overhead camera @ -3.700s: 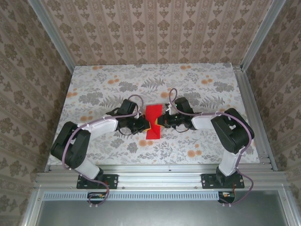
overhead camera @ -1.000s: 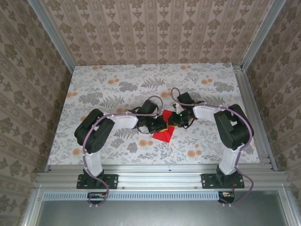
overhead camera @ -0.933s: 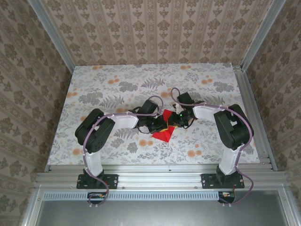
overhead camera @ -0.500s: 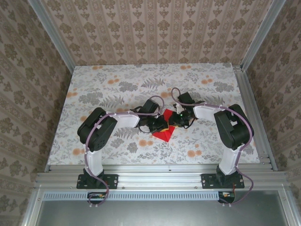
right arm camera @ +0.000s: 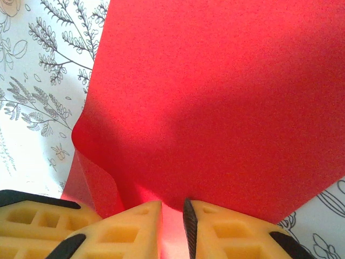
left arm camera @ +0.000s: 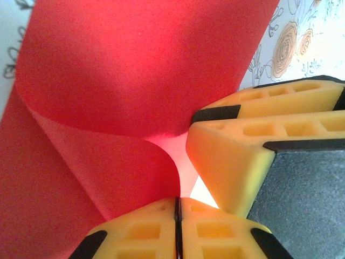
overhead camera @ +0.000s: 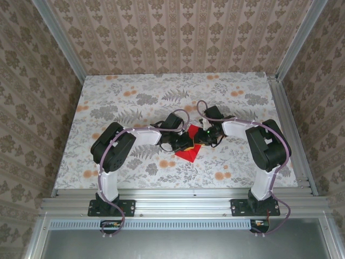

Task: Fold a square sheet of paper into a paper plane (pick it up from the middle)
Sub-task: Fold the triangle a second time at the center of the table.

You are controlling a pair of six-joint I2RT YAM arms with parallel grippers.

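Sheet of paper (overhead camera: 188,155), bright red, matte, unmarked, partly folded and buckled. Location: about the middle of the worktop (overhead camera: 108,97), a little toward the near edge, between the two end effectors. One corner lies on the worktop on the near side, and a smaller red part shows past the end effectors on the far side.

Left wrist view: the sheet of paper (left arm camera: 135,70) bends into two curved flaps, the upper overlapping the lower, both narrowing toward the bottom of the picture.

Right wrist view: the sheet of paper (right arm camera: 226,108) shows a broad smooth face with a rolled edge at its left.

Grip, left: the left end effector (overhead camera: 182,143) is clenched. Its yellow pads (left arm camera: 140,234) press together with only a thin seam between them. The two flaps run down into that seam, so the grip is on the sheet of paper.

Grip, right: the right end effector (overhead camera: 198,138) is part open at the sheet of paper. Its pads (right arm camera: 135,226) stand narrowly apart with red paper in the slot. From the left wrist, its fingertips stand apart at the edge of the upper flap, just beside the left pads.

Position of the pair: facing each other, close together across the sheet.

Worktop: white surface printed with grey foliage and small orange flower prints (overhead camera: 220,175).

Surround: beige patterned walls (overhead camera: 178,32) on three sides and a metal rail (overhead camera: 183,200) along the near edge.
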